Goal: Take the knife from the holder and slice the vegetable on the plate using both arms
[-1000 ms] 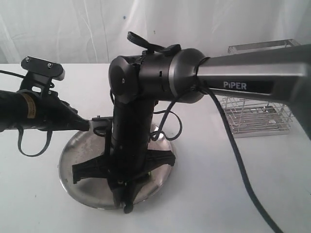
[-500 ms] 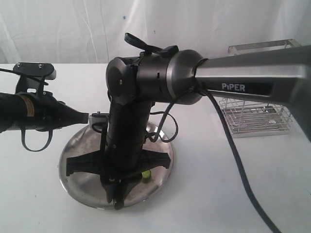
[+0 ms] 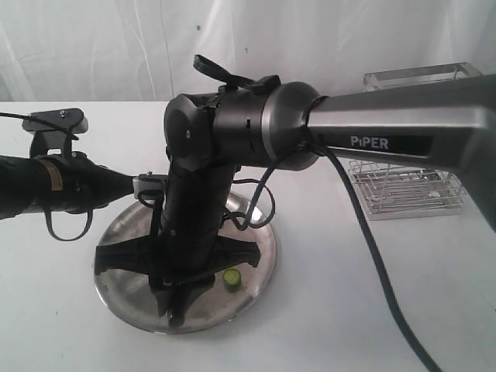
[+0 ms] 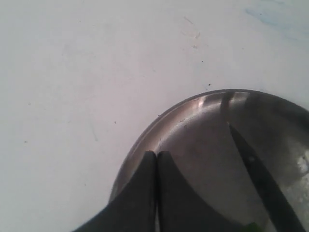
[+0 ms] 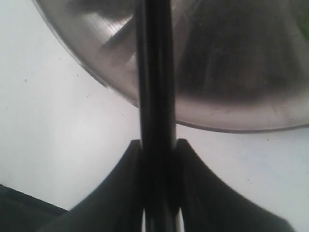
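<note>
The knife (image 5: 154, 72) is probably light and stiff, but its slim, smooth handle looks likely to twist under cutting load. It is best held on the handle, well back from the blade. The right end effector (image 5: 158, 146) is doing that now, pinching the dark shaft between both fingers while the rest of the knife is reaching out over the plate (image 3: 262, 246).

The vegetable (image 3: 231, 277) looks small, firm and slick-skinned, so it may roll or skid on the polished metal. It should be steadied at the end farthest from the cut. One cut round is lying flat on the plate, just beside the right arm. The main chunk is hiding behind that arm.

The left end effector (image 4: 156, 155) is hanging by the plate's far left rim with its fingers pressed together and nothing between them.

The holder (image 3: 411, 186) is standing on the counter (image 3: 434, 271), well apart from the plate.

Compared with a second ago, the right arm is sitting further toward the left of the exterior view. The green round that it was covering is now showing in the open. The left arm is also reaching closer in toward the plate.
</note>
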Action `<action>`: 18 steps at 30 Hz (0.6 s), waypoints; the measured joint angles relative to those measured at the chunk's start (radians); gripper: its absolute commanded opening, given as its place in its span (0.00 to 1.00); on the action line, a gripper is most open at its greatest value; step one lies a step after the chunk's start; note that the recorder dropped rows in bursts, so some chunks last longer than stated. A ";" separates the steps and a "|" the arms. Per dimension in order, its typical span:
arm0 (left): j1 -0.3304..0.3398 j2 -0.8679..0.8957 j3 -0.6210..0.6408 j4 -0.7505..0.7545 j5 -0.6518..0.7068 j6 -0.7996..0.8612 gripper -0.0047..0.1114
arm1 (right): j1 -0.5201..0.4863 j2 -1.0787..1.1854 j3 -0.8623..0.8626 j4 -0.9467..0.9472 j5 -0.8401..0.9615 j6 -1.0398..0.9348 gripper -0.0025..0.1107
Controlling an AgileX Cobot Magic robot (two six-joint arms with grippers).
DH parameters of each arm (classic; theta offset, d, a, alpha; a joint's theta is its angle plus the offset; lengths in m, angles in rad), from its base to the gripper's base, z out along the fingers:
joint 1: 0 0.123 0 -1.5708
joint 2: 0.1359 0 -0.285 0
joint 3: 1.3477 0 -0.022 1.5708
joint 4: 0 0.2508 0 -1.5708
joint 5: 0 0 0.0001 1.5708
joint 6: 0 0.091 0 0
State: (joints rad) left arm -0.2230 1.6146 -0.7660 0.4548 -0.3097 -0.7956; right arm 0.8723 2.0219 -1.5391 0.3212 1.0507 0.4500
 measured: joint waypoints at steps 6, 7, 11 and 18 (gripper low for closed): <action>0.083 0.000 0.000 -0.075 -0.054 -0.036 0.04 | 0.017 0.000 0.026 0.036 0.016 0.002 0.02; 0.099 0.000 0.002 -0.044 -0.083 -0.082 0.04 | 0.020 0.000 0.037 0.034 0.030 0.000 0.02; 0.107 0.052 0.023 0.179 -0.357 -0.169 0.04 | 0.025 0.000 0.060 0.021 0.037 -0.002 0.02; 0.107 0.159 0.023 0.250 -0.443 -0.194 0.04 | 0.025 0.000 0.062 -0.040 0.039 -0.004 0.02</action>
State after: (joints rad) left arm -0.1158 1.7733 -0.7428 0.7048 -0.7523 -0.9900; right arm 0.8969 2.0219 -1.4776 0.2810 1.0896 0.4464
